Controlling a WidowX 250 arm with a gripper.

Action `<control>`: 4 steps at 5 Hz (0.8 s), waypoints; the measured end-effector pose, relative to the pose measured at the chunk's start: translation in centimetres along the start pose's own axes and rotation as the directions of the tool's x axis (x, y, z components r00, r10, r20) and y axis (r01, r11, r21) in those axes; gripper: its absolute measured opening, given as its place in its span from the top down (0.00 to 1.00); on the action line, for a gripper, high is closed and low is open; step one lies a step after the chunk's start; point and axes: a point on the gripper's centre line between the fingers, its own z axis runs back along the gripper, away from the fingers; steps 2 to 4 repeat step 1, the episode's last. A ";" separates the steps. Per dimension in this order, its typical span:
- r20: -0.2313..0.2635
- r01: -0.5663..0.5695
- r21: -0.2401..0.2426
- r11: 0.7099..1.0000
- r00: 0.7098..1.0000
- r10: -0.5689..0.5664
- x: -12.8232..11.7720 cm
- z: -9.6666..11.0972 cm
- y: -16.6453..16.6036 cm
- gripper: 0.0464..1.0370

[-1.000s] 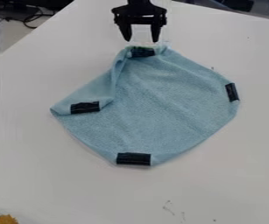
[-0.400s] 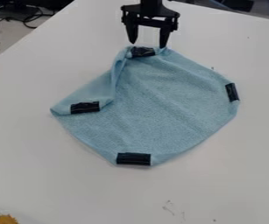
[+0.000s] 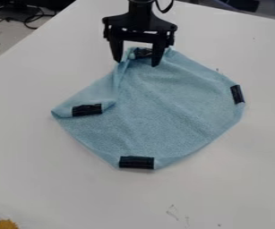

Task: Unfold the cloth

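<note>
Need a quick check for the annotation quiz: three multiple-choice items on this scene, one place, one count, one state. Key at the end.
1. Where is the gripper in the camera view?
A) At the cloth's right edge
B) Over the cloth's upper end
C) Over the cloth's bottom edge

2. How many black patches show on the cloth?
A) Two
B) Six
C) Four

3. How does the cloth's upper left side lie?
A) Folded inward
B) Rolled into a tube
C) Spread fully flat

Key:
1 B: the fingertips hang by the uppermost patch.
2 C: one each at top, left, right and bottom.
3 A: a flap lies turned in along that side.
</note>
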 end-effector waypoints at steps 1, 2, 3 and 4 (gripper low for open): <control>-0.065 -0.015 -0.034 0.999 0.998 0.013 -2.5 -1.0 -0.2 0.04; -0.065 -0.015 -0.034 0.999 0.998 0.013 -2.5 -1.0 -0.2 0.04; -0.065 -0.015 -0.034 0.999 0.998 0.013 -2.5 -1.0 -0.2 0.04; -0.065 -0.015 -0.034 0.999 0.998 0.013 -2.5 -1.0 -0.2 0.04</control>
